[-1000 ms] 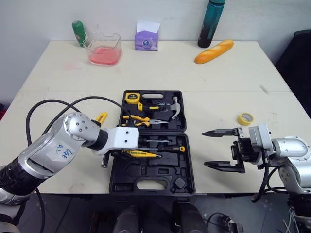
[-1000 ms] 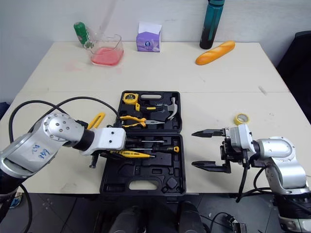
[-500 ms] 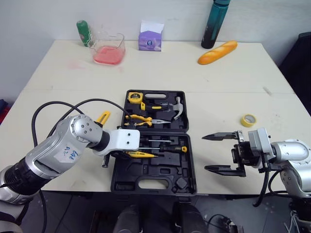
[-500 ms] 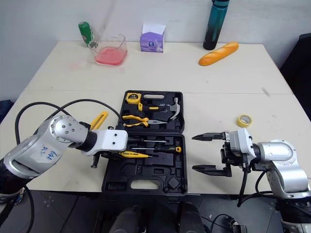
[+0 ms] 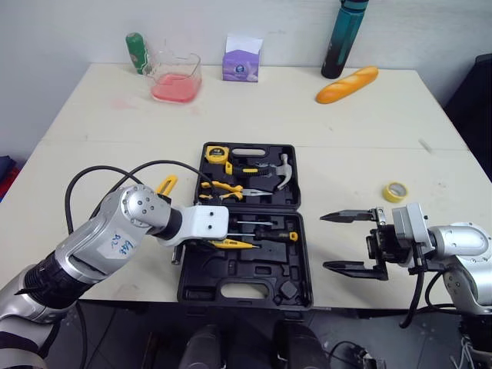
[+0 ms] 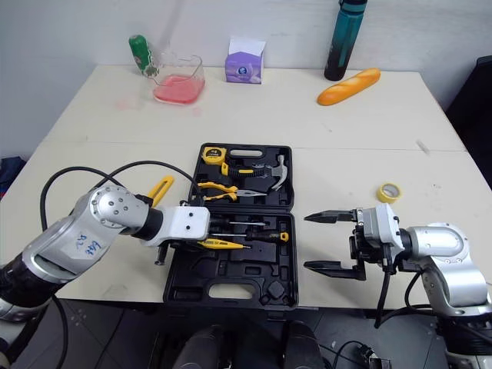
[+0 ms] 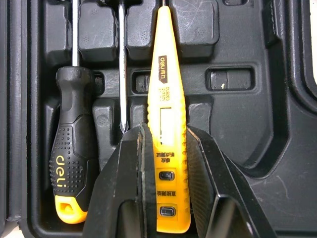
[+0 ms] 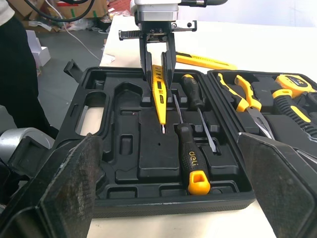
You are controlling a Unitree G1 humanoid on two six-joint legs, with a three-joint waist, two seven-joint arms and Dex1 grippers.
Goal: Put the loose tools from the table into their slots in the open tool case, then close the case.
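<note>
The yellow tester pen [image 7: 166, 74] is pinched at its handle end between the two fingers of the left pincer [image 8: 158, 79]. It is held lengthwise over the lower half of the open tool case [image 5: 201, 270], with its tip pointed toward the robot's right. It is lined up parallel to the black-and-yellow screwdriver [image 7: 69, 168] seated beside it, presumably so that it can be lowered straight into the neighbouring moulded groove. The grip at the rear leaves the shaft free to be pressed home. Whether the pen touches the tray cannot be told.

The right pincer [image 5: 324, 242] is spread wide and empty, and is held over the worktop [image 5: 346, 154] just beside the case's right edge, judged to be clear of the placing.

A yellow utility knife [image 5: 163, 185] lies just left of the case, and a yellow tape roll [image 5: 394, 191] lies well to its right. Both are judged not yet stowed, so the lid cannot yet be closed.
</note>
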